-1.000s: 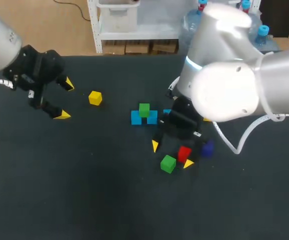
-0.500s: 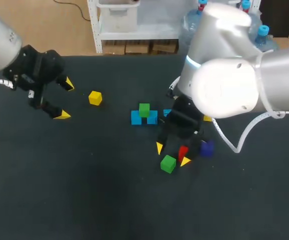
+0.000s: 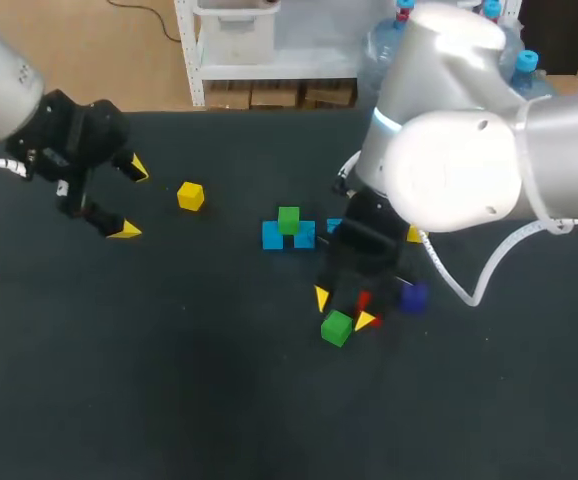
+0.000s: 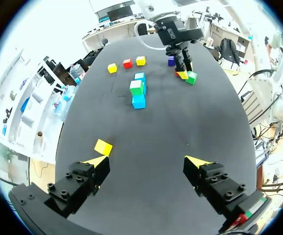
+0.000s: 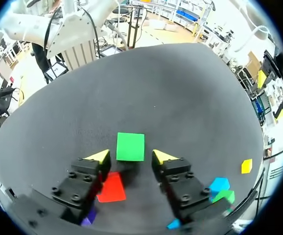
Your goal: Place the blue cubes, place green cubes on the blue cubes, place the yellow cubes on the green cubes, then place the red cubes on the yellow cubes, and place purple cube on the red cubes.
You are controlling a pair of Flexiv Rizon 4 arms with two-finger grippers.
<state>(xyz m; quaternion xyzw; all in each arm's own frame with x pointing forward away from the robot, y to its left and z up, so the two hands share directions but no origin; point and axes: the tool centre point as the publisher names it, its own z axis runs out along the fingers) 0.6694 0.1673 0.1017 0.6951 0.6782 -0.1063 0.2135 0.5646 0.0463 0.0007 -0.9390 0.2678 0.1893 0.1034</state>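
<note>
Fingers (image 5: 98, 156) of the right gripper (image 5: 130, 157) gape either side of one loose green cube (image 5: 130, 146), not touching, one red cube (image 5: 112, 187) beside; a second green cube (image 3: 288, 219) tops two of three blue cubes (image 3: 272, 237); the left gripper (image 4: 146, 159) hangs spread.

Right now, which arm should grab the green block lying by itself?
Right, probably. The right claw is open just short of that green block, while the left claw is far across the table.
</note>
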